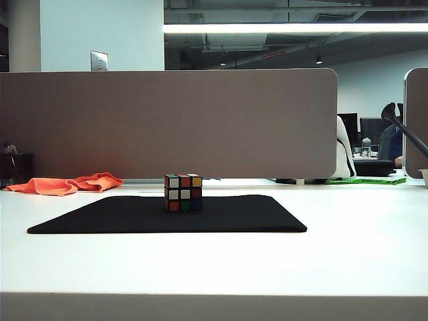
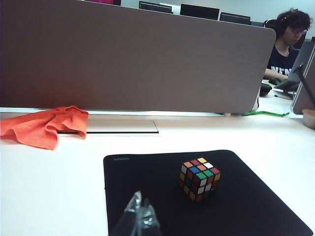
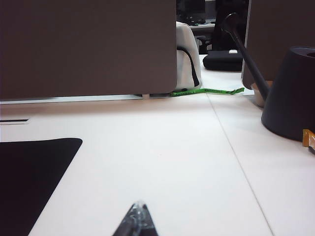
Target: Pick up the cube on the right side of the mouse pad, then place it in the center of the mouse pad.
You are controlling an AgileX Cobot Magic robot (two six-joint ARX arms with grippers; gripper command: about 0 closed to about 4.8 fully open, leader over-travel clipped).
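The cube (image 1: 183, 192) is sitting upright on the mouse pad (image 1: 100, 217), near the pad's middle and a little toward its far edge in the exterior view, with nothing touching it. In the left wrist view the cube (image 2: 199, 179) is resting on the black mouse pad (image 2: 256, 196) and showing mixed stickers on its top and two side faces. The mouse pad is lying flat on the white surface (image 1: 348, 254).

An orange cloth (image 1: 67, 184) is lying crumpled on the surface at about ten o'clock from the cube in the exterior view, well apart from the mouse pad and close to the grey divider panel (image 1: 167, 124). A dark watering can (image 3: 290, 93) with a long spout is standing on the surface at about two o'clock from the pad's corner in the right wrist view; what it is holding cannot be told. A green strip (image 3: 206, 91) is lying at the foot of the divider.

Neither arm is showing in the exterior view. The left end effector (image 2: 140, 219) is held high, back short of the mouse pad, at about seven o'clock from the cube and apart from it, with its clear tips lying close together and holding nothing. The right end effector (image 3: 138, 221) is held up well short of the pad, its tips pressed together and empty.
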